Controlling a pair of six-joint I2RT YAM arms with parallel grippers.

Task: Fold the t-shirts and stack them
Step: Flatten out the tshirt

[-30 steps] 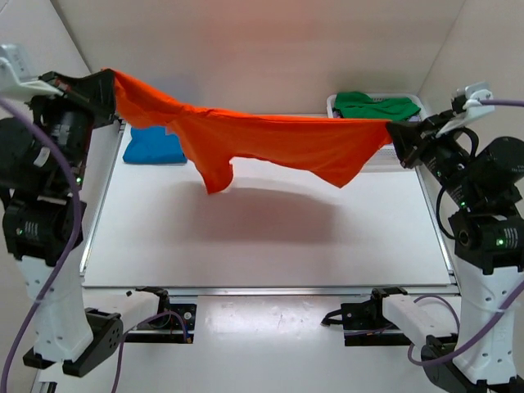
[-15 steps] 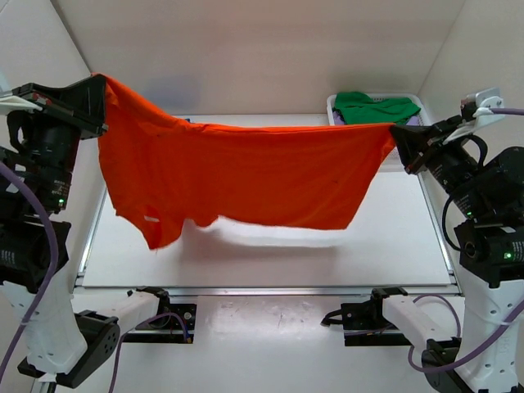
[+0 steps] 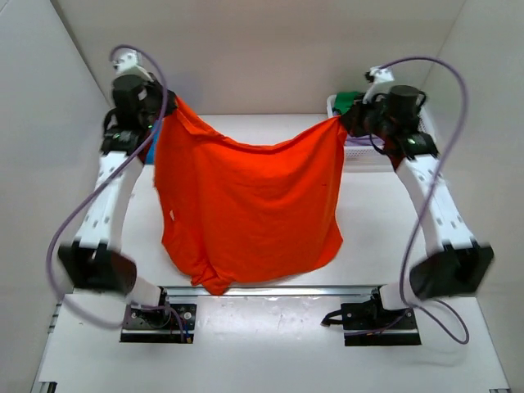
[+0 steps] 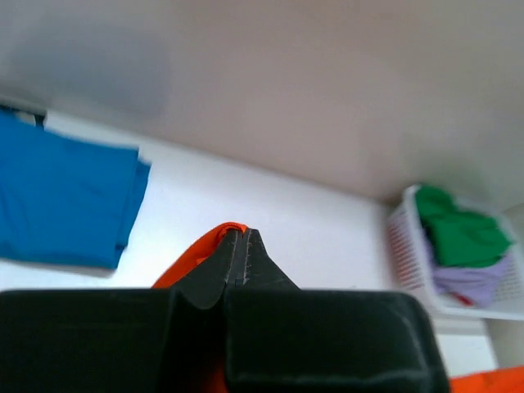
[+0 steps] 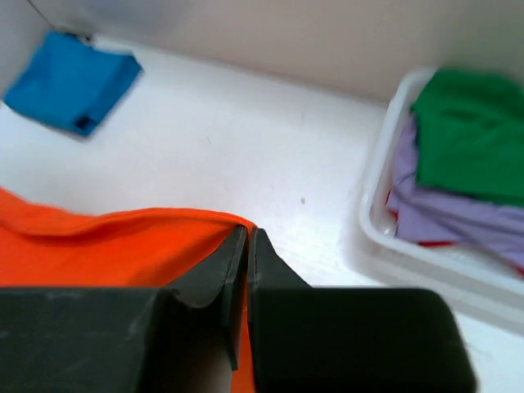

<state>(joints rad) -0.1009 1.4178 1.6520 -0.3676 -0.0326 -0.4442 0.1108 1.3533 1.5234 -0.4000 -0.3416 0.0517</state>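
Our left end effector [image 4: 244,235] is pinched fully closed on one upper corner of the bright orange cloth t-shirt [image 3: 246,205]. Our right end effector [image 5: 248,235] is clamped just as tightly on the other upper corner. Both are raised over the far half of the white table [image 3: 377,213] and set well apart, so the shirt hangs between them as a broad sheet with a sagging top edge. Its lower edge bunches toward the table's near edge; we cannot tell whether it rests there. We judge this two-corner hold is meant to spread the cloth flat for laying down and folding. The folded blue t-shirt [image 4: 61,205] lies at the far left. The green t-shirt [image 5: 471,131] sits on the pale lavender t-shirt [image 5: 434,209] in the white plastic lattice basket [image 5: 385,237] at the far right.
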